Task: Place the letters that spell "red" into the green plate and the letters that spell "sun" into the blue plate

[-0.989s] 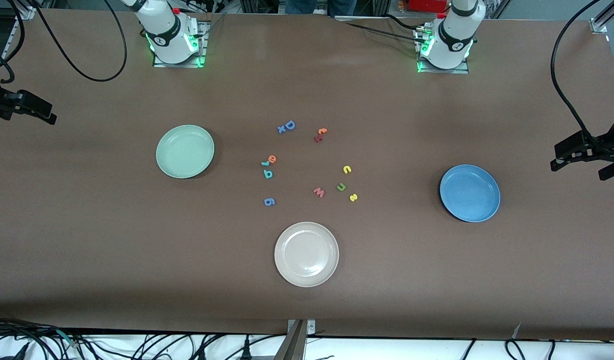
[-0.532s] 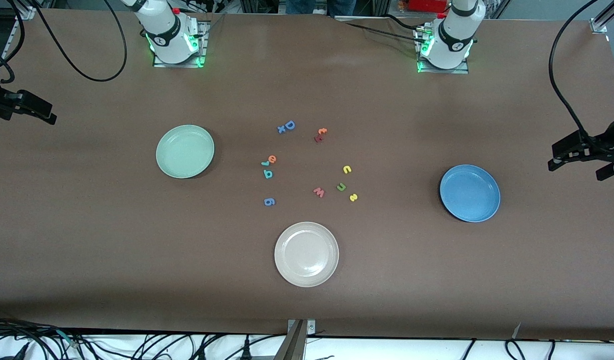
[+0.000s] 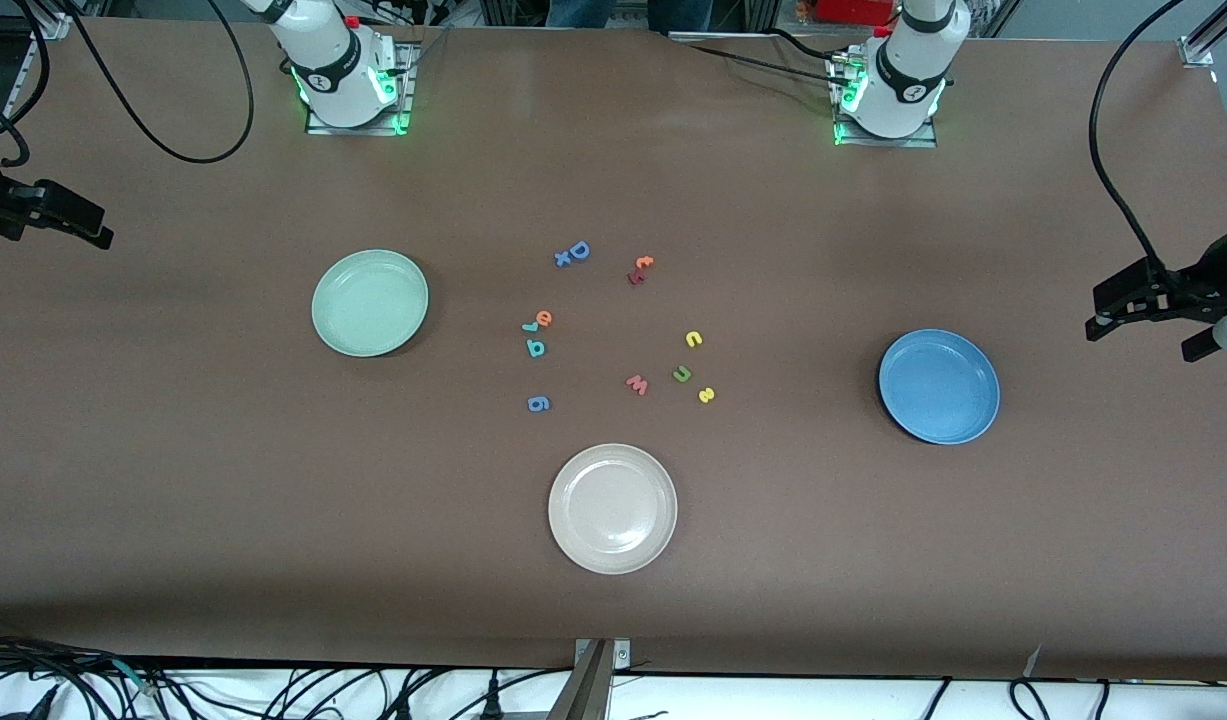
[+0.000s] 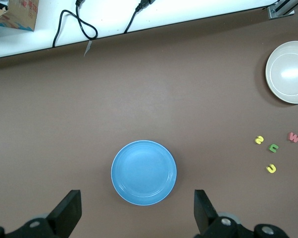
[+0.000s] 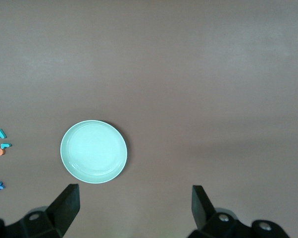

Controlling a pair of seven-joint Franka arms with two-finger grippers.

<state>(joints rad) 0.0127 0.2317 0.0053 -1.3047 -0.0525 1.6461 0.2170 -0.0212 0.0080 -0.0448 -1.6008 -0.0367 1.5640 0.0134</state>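
The teal r (image 3: 529, 326), orange e (image 3: 545, 319) and teal d (image 3: 536, 348) lie together mid-table, beside the green plate (image 3: 370, 303). Toward the blue plate (image 3: 939, 386) lie the yellow u (image 3: 693, 339), green n (image 3: 682, 374) and yellow s (image 3: 706, 395). Both plates hold nothing. My left gripper (image 3: 1141, 338) hangs open over the left arm's end of the table; in its wrist view the left gripper (image 4: 136, 210) has the blue plate (image 4: 144, 172) below it. My right gripper (image 3: 63, 228) waits open over the right arm's end, and from the right gripper (image 5: 133, 199) I see the green plate (image 5: 93, 151).
A beige-white plate (image 3: 612, 508) sits nearer the front camera than the letters. Other letters lie among them: a blue g (image 3: 538, 403), a pink w (image 3: 637, 384), a blue D (image 3: 579, 250) with a small x, and a red-orange pair (image 3: 640, 268).
My left gripper has drifted a little inward from the left arm's end of the table. The right gripper, the plates and the letters have not moved.
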